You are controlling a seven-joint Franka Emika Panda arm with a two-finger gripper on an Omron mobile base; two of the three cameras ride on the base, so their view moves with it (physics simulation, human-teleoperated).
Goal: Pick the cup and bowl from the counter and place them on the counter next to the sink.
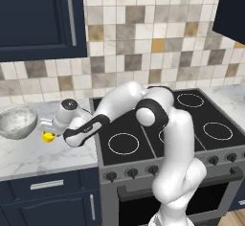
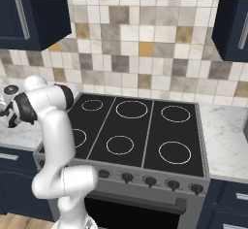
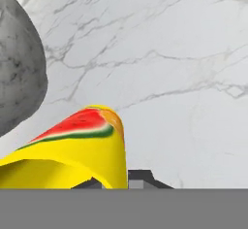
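The small yellow cup (image 1: pixel 48 137) stands on the white marble counter (image 1: pixel 43 159), just right of the wide speckled grey bowl (image 1: pixel 17 122). My gripper (image 1: pixel 48 132) reaches down onto the cup from the right and is shut on it. In the hand view the cup (image 3: pixel 77 150), yellow with a red and green mark, sits close at the bottom. Its wall lies between my dark fingertips (image 3: pixel 141 178), and the gripper (image 3: pixel 114 182) is closed on that wall. The bowl (image 3: pixel 19 63) bulges in from the left, apart from the cup. Bare counter (image 3: pixel 169 53) stretches beyond.
The black stove top (image 1: pixel 158 134) with several ringed burners lies right of the counter, with knobs along its front. A tiled wall stands behind and navy cabinets (image 1: pixel 38 14) hang above. More marble counter (image 2: pixel 225 136) lies right of the stove.
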